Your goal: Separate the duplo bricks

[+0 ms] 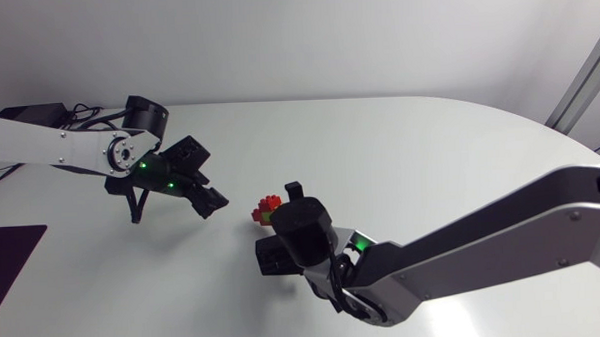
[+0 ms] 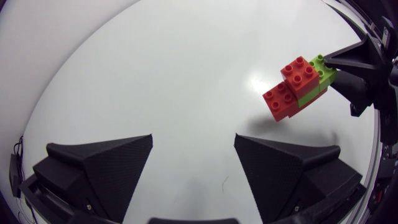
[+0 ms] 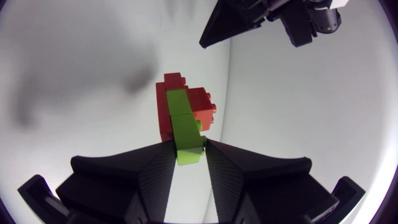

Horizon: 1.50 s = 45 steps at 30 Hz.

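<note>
Closest to my right wrist camera, the right end effector [image 3: 189, 163] is closed narrow on the near end of the green brick [image 3: 181, 118], with one finger on each side face. That brick runs through the middle of the duplo cluster [image 1: 268, 207], and red bricks [image 3: 202, 113] are studded onto it on either side. The cluster sits out toward the middle of the worktop [image 1: 399, 135]. Going by the shadow under it, I judge it is held well clear of the surface.

Farther out, the left end effector [image 2: 193, 163] faces the cluster with its fingers spread wide, apart from it and touching nothing.

I expect the bricks to be light, rigid and smooth-sided, so slippery under the pads but not fragile. The stud joints hold by friction, so I would take the outer red brick [image 2: 281, 101] by its flat side faces, clear of the studs, and peel it off at a tilt rather than pull it straight.
</note>
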Available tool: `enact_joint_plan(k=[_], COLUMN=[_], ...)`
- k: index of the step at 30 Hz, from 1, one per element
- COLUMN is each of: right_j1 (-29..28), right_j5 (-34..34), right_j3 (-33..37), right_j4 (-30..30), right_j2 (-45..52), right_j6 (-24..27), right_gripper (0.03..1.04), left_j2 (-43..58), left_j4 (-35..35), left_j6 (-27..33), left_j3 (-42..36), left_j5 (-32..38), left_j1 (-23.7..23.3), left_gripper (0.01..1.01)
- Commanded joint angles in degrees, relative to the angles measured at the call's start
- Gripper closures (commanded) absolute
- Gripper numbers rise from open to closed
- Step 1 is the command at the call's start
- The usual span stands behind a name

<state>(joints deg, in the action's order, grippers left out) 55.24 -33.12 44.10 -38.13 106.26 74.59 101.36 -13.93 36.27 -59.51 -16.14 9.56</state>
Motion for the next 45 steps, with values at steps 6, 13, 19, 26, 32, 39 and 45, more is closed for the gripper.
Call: enact_joint_plan(k=[6, 13, 19, 26, 32, 39, 45], right_j1=[0.5, 1.4, 1.5, 0.4, -6.9, -11.9, -13.4], right_j5=[-1.5, -2.8, -3.4, -1.5, 15.5, 29.7, 36.6], right_j3=[-0.2, -1.8, -4.0, -3.8, 9.6, 20.6, 32.8], right_j4=[0.3, 3.1, 8.5, 26.4, 54.0, 63.1, 71.6], right_j2=[2.3, 0.5, -3.4, -14.6, -19.0, -10.2, 0.6], right_j6=[7.7, 8.8, 4.3, -6.8, -28.6, -43.0, -52.2], right_gripper=[0.68, 0.66, 0.53, 0.07, 0.07, 0.07, 0.07], left_j2=[-1.7, -2.4, -2.5, -2.6, -2.0, -2.3, -3.1], left_j4=[-0.9, -1.0, -1.0, -1.5, -2.6, -5.3, -8.1], left_j6=[-0.9, -0.9, -1.0, -1.2, -0.5, 3.1, 9.2], left_j3=[1.2, 1.4, 1.1, 0.7, 0.4, 0.6, 1.6], left_j5=[-0.6, -0.6, -0.6, -0.6, -1.0, -2.3, -7.4], left_j1=[0.6, 0.6, 1.3, 2.2, 4.6, 7.1, 6.4], left_gripper=[0.113, 0.113, 0.113, 0.113, 0.111, 0.111, 0.11])
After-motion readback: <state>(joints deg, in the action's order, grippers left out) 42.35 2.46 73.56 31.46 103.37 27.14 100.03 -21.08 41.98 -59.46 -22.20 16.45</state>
